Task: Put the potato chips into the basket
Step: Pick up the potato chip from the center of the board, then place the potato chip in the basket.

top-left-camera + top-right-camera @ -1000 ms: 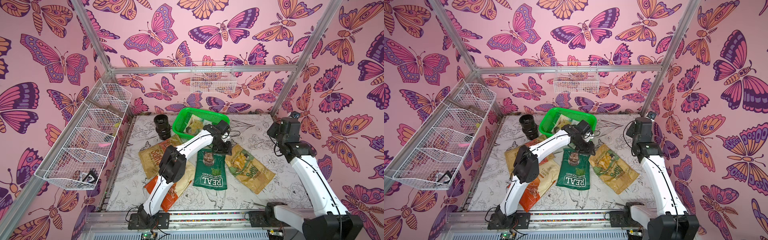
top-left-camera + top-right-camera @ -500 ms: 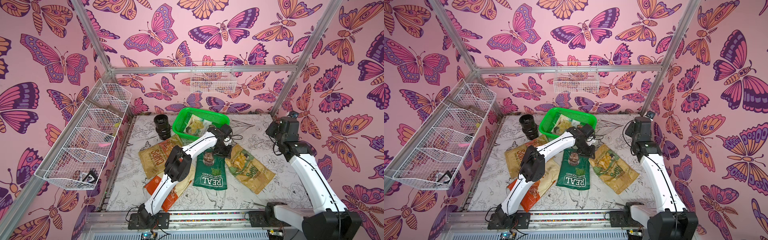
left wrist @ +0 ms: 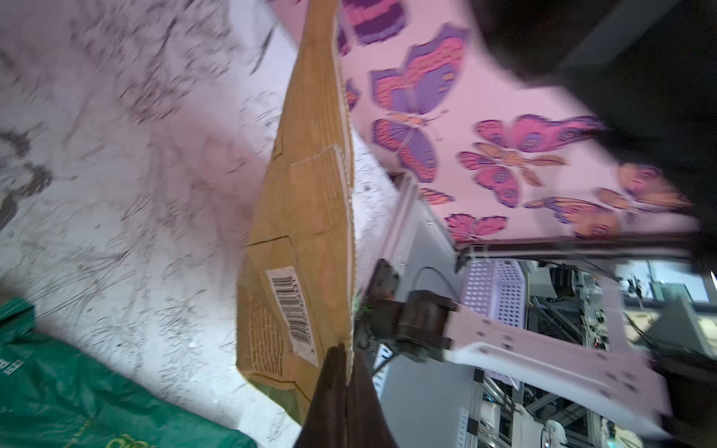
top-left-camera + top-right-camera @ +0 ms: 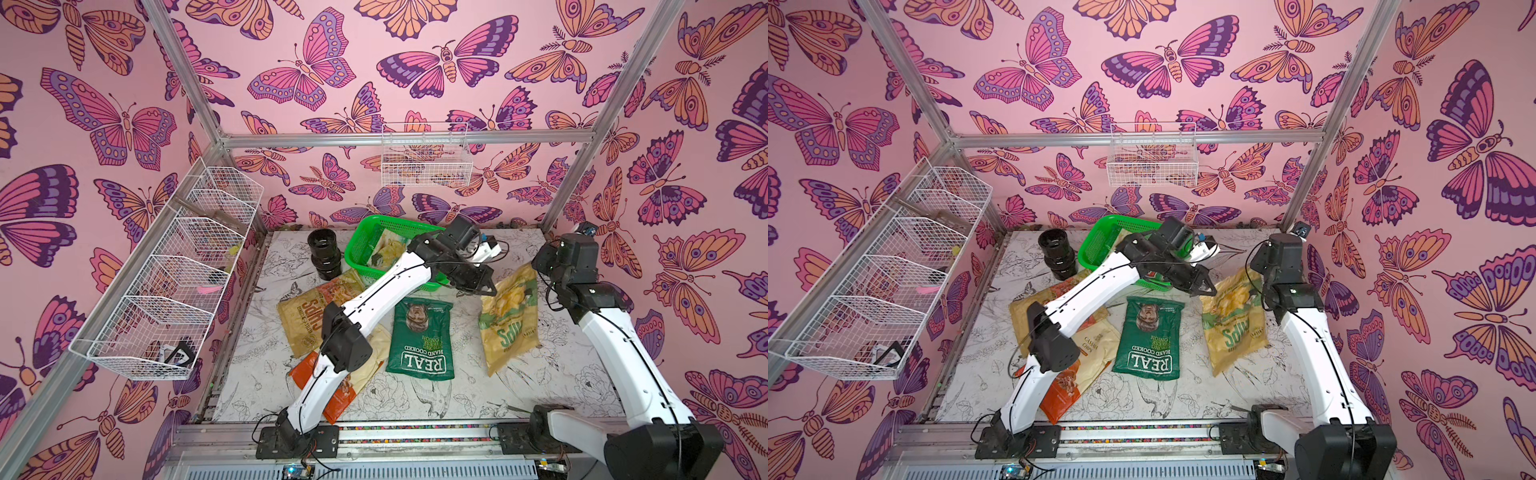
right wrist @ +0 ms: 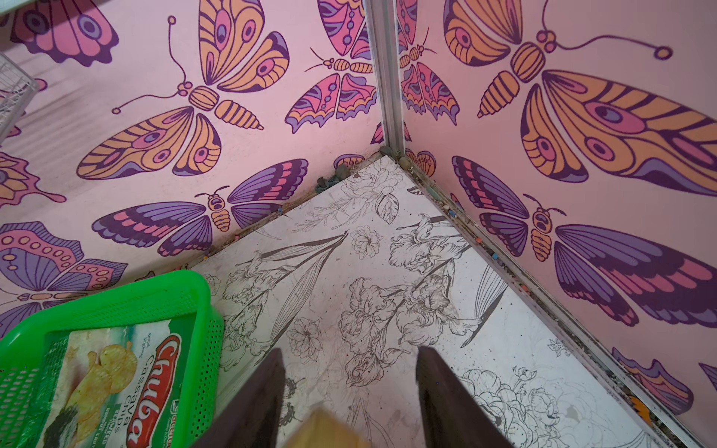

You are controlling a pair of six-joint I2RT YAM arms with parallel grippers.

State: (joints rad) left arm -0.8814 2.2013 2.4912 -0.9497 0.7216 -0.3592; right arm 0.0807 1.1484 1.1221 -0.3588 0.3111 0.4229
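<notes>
My left gripper (image 3: 348,358) is shut on a far corner of the tan-green potato chips bag (image 4: 509,320), which hangs tilted off the table at that end, back side and barcode (image 3: 293,310) facing the wrist camera. In both top views this gripper (image 4: 1202,289) is right of the green basket (image 4: 361,241). A Chuba bag (image 5: 116,380) lies inside the basket. The dark green REAL bag (image 4: 1150,336), a tan-orange bag (image 4: 307,311) and the Cassava Chips bag (image 4: 1096,349) lie flat. My right gripper (image 5: 349,372) stands open over the back right corner, holding nothing.
A black cylinder (image 4: 324,253) stands left of the basket. White wire baskets hang on the left wall (image 4: 166,282) and the back wall (image 4: 426,160). My left arm (image 4: 374,299) reaches across the tan-orange and Cassava bags. Metal frame posts mark the corners.
My left gripper moved right from above the REAL bag to the tan-green bag, shut on its corner and raised that end. The right arm barely moved.
</notes>
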